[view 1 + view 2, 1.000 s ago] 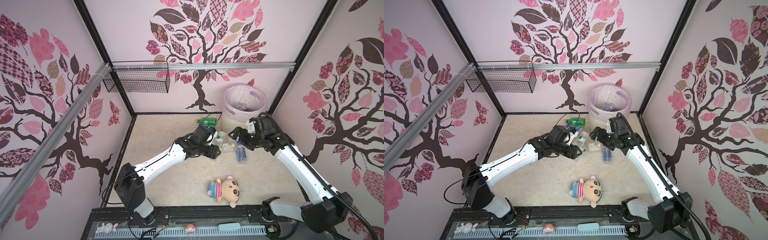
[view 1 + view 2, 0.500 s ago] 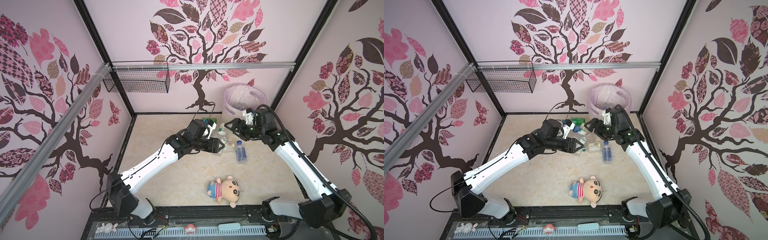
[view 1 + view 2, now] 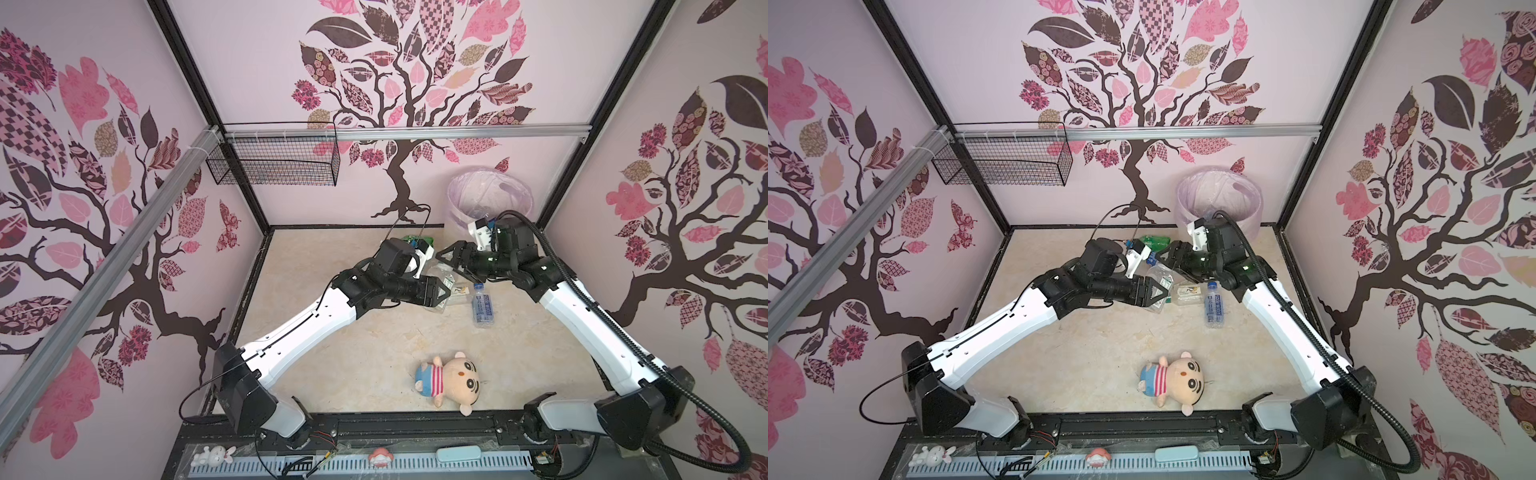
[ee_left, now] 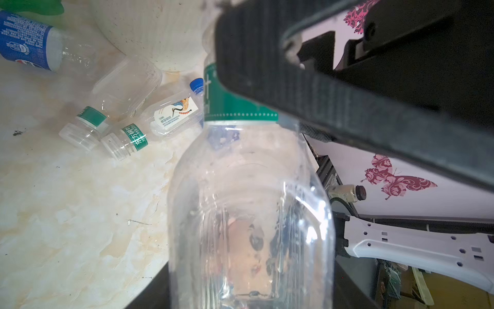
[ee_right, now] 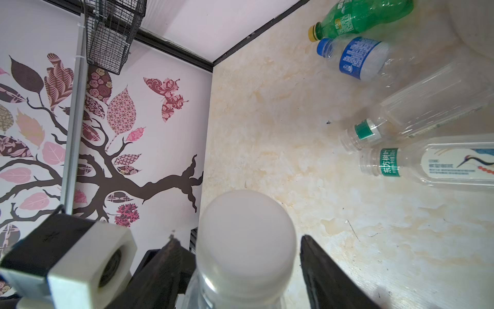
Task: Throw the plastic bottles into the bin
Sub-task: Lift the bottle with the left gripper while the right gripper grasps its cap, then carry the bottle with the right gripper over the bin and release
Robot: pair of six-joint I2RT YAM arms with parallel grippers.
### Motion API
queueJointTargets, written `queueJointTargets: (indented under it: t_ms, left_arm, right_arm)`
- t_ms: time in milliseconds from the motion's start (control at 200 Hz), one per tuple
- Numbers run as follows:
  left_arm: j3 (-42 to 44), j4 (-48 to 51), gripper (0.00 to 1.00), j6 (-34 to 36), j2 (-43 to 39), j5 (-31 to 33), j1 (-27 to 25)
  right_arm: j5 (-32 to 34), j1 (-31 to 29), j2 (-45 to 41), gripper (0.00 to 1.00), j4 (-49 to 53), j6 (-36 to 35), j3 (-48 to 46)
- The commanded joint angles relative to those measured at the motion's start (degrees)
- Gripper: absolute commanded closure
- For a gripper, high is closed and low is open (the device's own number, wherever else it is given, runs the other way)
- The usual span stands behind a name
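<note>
- Both top views: the left gripper [image 3: 445, 291] is clamped on a clear plastic bottle with a green label band [image 3: 1162, 277], held above the marbled beige tabletop [image 3: 374, 365]. The right gripper [image 3: 448, 259] meets that bottle at its upper end, close to the round cream ribbed bin with a pink liner [image 3: 517, 199] in the far right corner
- On the table under the two grippers lie a clear bottle with a blue label and blue cap [image 3: 482, 307], a clear bottle with a white bird label [image 3: 1187, 293] and a green plastic bottle [image 3: 1152, 240]. The plush doll in a striped shirt [image 3: 451, 380] lies well apart, nearer the front
- Left wrist view: one ribbed black finger pad [image 4: 254, 53] passes in front of the green band, and the bottle's clear body fills the frame
- Right wrist view: the held bottle's white cap [image 5: 246, 232] sits between two dark fingers [image 5: 323, 273] — a sliver of gap shows on one side, so I cannot tell whether they pinch it
</note>
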State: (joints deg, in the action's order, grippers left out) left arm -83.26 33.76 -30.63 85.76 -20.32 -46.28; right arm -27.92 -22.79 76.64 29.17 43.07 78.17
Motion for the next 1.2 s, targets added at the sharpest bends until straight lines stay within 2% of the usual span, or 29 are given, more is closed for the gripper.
queueJointTargets:
  t_ms: [0, 155, 320, 485, 690, 860, 960, 1195]
  left_arm:
    - [-3.1, -0.3, 0.37, 0.5, -0.5, -0.9, -0.1]
    - [-2.9, 0.3, 0.36, 0.8, -0.9, -0.7, -0.2]
    - [-3.2, 1.9, 0.31, 1.2, -0.9, 0.3, -0.1]
    - [-3.2, 2.0, 0.21, 0.8, -1.1, 0.7, 0.7]
    - [-3.1, 2.1, 0.03, -0.2, -1.4, -0.5, 3.7]
    - [-3.1, 3.1, 0.03, 0.0, -2.3, -1.5, 5.6]
    - [-4.4, 5.0, 0.03, 0.6, -2.9, 0.5, 5.6]
    - [-11.3, 8.3, 0.03, -3.2, -2.7, 4.3, 6.2]
  right_arm:
    - [-0.1, -0.4, 1.2, 0.34, 0.1, 0.9, 2.4]
    - [0.5, -0.4, 1.7, 0.46, 0.3, 0.9, 2.7]
    - [1.1, -0.4, 2.5, 0.54, 0.3, 0.8, 3.6]
    - [1.5, -0.4, 4.4, 0.6, 2.5, -1.2, 6.3]
    - [2.7, 0.1, 7.1, 0.65, 5.1, -3.4, 10.0]
    - [4.0, 1.3, 8.6, 0.67, 7.2, -4.2, 12.0]
    - [4.7, 2.4, 9.0, 0.67, 8.1, -4.6, 13.2]
    - [6.5, 5.7, 9.3, 0.67, 10.2, -5.5, 17.5]
